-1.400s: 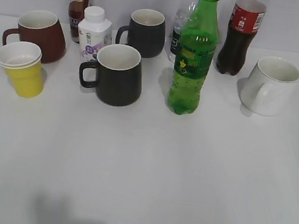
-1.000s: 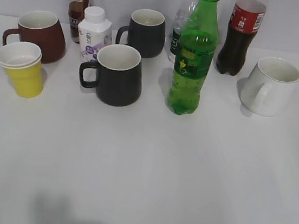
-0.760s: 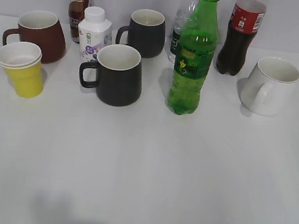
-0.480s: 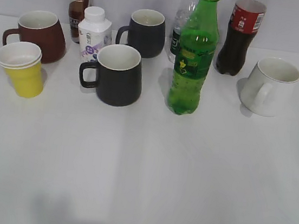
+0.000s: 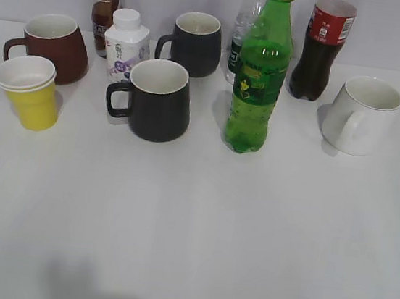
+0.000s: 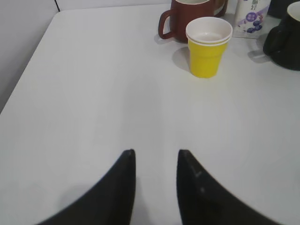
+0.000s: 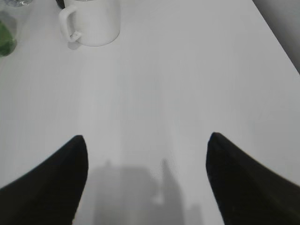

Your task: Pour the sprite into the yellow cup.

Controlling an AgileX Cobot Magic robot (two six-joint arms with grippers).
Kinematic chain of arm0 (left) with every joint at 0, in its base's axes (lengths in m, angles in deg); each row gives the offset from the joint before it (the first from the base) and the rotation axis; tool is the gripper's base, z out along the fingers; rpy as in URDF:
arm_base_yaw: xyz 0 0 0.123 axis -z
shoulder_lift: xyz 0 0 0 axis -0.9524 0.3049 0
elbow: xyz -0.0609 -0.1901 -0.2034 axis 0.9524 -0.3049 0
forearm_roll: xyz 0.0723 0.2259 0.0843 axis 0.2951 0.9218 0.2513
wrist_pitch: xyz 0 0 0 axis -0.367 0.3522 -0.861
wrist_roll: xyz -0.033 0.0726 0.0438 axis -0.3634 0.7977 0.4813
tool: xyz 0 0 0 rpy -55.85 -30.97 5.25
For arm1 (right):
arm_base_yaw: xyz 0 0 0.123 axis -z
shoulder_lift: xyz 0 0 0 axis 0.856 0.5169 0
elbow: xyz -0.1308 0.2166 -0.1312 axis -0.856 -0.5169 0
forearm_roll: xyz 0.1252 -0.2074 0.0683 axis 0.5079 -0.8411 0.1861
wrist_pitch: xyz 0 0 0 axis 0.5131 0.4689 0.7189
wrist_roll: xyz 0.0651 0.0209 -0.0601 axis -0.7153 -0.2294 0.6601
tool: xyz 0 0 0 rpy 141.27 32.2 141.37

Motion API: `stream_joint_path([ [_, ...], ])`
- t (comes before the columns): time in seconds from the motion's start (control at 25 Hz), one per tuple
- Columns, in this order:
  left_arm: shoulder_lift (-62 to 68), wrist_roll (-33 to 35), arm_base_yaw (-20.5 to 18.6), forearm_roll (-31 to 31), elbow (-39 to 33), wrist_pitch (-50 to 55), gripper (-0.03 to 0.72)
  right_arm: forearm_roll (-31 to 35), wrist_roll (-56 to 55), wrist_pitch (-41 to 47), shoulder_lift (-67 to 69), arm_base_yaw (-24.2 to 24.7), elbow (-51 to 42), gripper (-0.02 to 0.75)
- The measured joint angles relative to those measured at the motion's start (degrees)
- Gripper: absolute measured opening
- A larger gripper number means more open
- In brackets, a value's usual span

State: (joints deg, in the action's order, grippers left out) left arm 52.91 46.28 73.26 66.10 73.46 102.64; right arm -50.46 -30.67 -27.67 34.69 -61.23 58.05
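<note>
Right gripper [image 7: 146, 140] spread wide, sprite [image 5: 259, 73] standing untouched.

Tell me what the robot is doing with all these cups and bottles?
Nothing is being held yet. The sprite stands upright with its cap on, in the middle of the table. The yellow cup waits at the left, beside a brown-red mug. The left gripper hangs over bare table short of the cup, its fingers a little apart. The right gripper is wide open, with a white mug ahead.

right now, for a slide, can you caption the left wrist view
Left gripper hovers open and empty over the white table, facing the yellow cup, with the brown-red mug directly behind it.
</note>
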Motion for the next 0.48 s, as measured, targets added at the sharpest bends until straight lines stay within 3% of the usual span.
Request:
stream_joint_path([
  [0.28,0.30,0.00,0.33,-0.50,0.65,-1.58,0.239,0.00,0.00,-0.07,0.00,0.00,0.00,0.587],
  [0.36,1.13,0.00,0.56,-0.57,1.13,-6.41,0.239,0.05,0.00,-1.59,0.42,0.00,0.69,0.587],
  [0.48,2.85,0.00,0.62,-0.64,0.64,-18.46,0.239,1.90,0.64,-11.17,3.17,0.00,1.27,0.587],
])
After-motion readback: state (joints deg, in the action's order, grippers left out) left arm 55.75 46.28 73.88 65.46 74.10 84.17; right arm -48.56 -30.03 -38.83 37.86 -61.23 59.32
